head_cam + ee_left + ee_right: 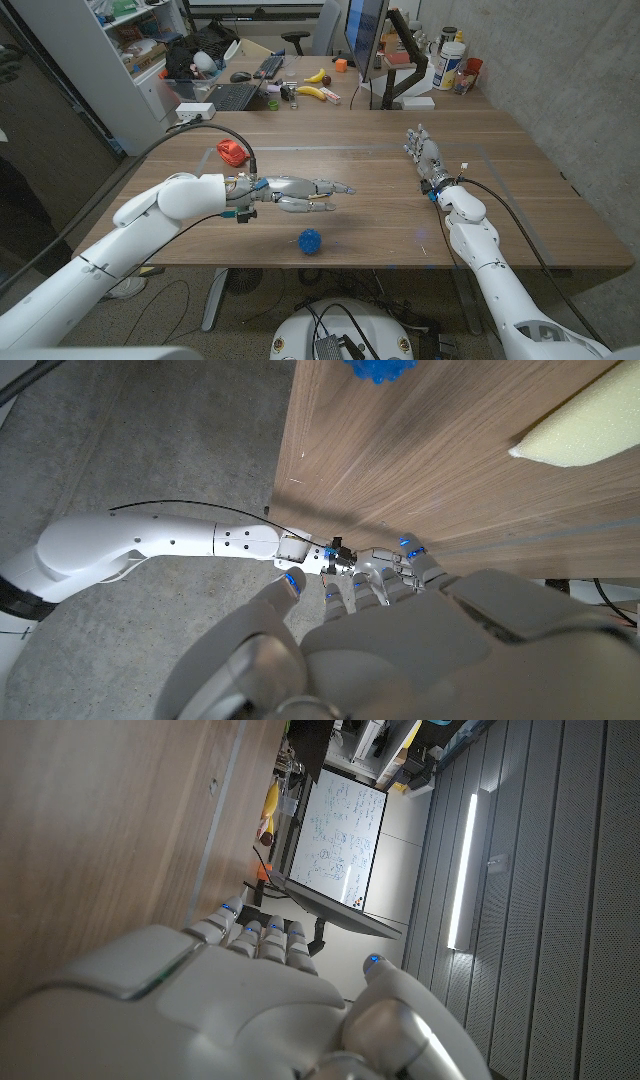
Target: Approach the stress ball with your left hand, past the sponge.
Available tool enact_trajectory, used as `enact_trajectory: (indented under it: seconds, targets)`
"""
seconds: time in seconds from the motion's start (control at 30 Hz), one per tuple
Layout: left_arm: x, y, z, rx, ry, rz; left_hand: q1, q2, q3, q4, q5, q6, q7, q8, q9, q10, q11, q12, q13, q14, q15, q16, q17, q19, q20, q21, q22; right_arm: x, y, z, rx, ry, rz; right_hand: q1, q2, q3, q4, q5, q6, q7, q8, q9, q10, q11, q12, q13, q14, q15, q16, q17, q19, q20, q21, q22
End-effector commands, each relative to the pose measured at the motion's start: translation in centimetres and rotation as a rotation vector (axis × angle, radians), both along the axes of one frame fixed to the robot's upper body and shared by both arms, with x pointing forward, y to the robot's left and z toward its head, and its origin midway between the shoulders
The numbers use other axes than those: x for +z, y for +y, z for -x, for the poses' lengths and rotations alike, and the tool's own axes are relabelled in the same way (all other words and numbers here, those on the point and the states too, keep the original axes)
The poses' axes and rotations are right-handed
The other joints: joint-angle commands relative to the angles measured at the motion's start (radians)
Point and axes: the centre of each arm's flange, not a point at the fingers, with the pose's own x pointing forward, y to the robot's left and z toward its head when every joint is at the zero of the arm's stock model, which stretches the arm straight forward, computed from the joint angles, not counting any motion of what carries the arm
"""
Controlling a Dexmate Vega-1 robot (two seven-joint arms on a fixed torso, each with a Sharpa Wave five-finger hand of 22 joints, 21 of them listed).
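Though unlabelled, stress ball [310,241] (blue)

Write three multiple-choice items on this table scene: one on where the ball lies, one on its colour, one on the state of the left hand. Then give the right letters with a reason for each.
1. Where does the stress ball lie?
A. near the table's front edge
B. at the far edge by the keyboard
C. in the right hand

2. What colour is the ball?
A. red
B. blue
C. yellow

3. What is the left hand doing?
A. gripping the ball
B. pressing on the sponge
C. holding nothing, fingers stretched out over the table

Answers: 1 A, the head view shows it by the front edge, in front of the left hand. 2 B, it is blue in the head and left wrist views. 3 C, the fingers are apart and clear of the ball.
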Motion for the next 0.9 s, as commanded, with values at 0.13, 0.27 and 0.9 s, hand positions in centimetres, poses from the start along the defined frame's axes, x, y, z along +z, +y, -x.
enact_trajectory:
  seconds: [0.13,0.27,0.9]
  targets:
    - [-0.64,0.2,0.32,0.025,-0.004,-0.023,0.013,0.043,0.019,0.004,-0.004,-0.005,-0.001,0.0,0.004,-0.018,0.007,0.001,0.004,-0.013,-0.023,-0.002,0.005,-0.126,0.019,-0.007,0.004,-0.2,0.06,0.1,0.001,0.002,0.001,-0.004,0.076,-0.003,0.004,0.005,0.003,-0.007,0.003,0.003,-0.002,-0.011,0.001,0.005,-0.009,0.001,0.004,0.004,0.007,-0.038,-0.004,0.004]
    - [-0.8,0.31,0.43,0.035,-0.006,-0.027,0.014,0.048,0.025,0.007,-0.004,-0.007,-0.004,0.0,0.004,-0.022,0.006,0.001,0.004,-0.018,-0.024,-0.001,0.007,-0.134,0.021,-0.009,0.004,-0.27,0.1,0.12,0.002,0.003,0.001,-0.003,0.076,-0.003,0.004,0.005,0.003,-0.007,0.003,0.003,-0.002,-0.01,0.001,0.005,-0.01,0.001,0.004,0.004,0.007,-0.037,-0.004,0.004]
    - [-1.22,0.61,0.47,0.061,-0.005,-0.05,0.029,0.06,0.055,0.008,-0.002,-0.022,-0.012,-0.001,0.005,-0.045,0.006,0.0,0.004,-0.039,-0.02,0.002,0.01,-0.159,0.028,-0.013,0.007,-0.44,0.3,0.09,0.003,0.007,0.002,-0.003,0.076,-0.003,0.004,0.005,0.003,-0.007,0.003,0.003,-0.002,-0.01,0.001,0.005,-0.01,0.001,0.004,0.004,0.008,-0.038,-0.005,0.004]
